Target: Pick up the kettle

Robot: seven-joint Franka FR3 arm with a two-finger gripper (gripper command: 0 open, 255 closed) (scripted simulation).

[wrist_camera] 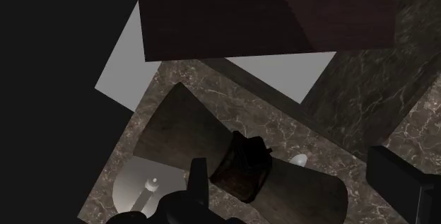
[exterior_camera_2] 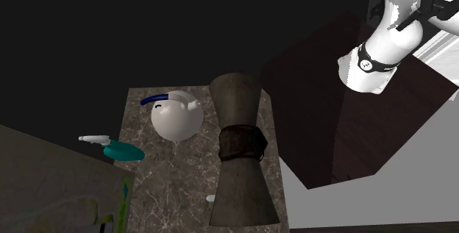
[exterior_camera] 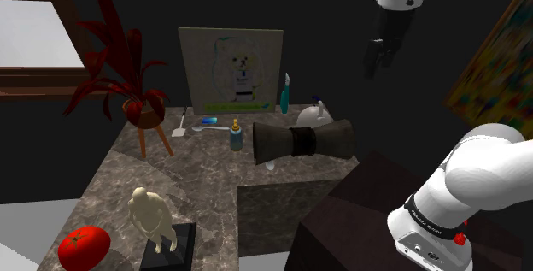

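Observation:
The kettle (exterior_camera: 314, 115) is white and round, with a blue handle (exterior_camera_2: 158, 98) and a small knob on its lid. It stands on the marble counter (exterior_camera: 205, 192) near the back, partly hidden in the shoulder view by a dark hourglass-shaped object (exterior_camera: 303, 139). In the second exterior view the kettle (exterior_camera_2: 176, 119) sits just to that view's left of the hourglass object (exterior_camera_2: 239, 151). My black gripper (exterior_camera: 374, 60) hangs high above the counter, up and to the shoulder view's right of the kettle. In the wrist view my gripper (wrist_camera: 292, 160) is open with nothing between its fingers, and the kettle (wrist_camera: 138, 187) lies far below beside one finger.
A teal bottle (exterior_camera: 284, 98) and a framed picture (exterior_camera: 231, 68) stand behind the kettle. A small bottle (exterior_camera: 236, 134), a red-leaved plant (exterior_camera: 128, 81), a pale figurine (exterior_camera: 154, 218) and a red tomato-like thing (exterior_camera: 83, 248) share the counter. The dark stand (exterior_camera_2: 353, 114) borders the counter.

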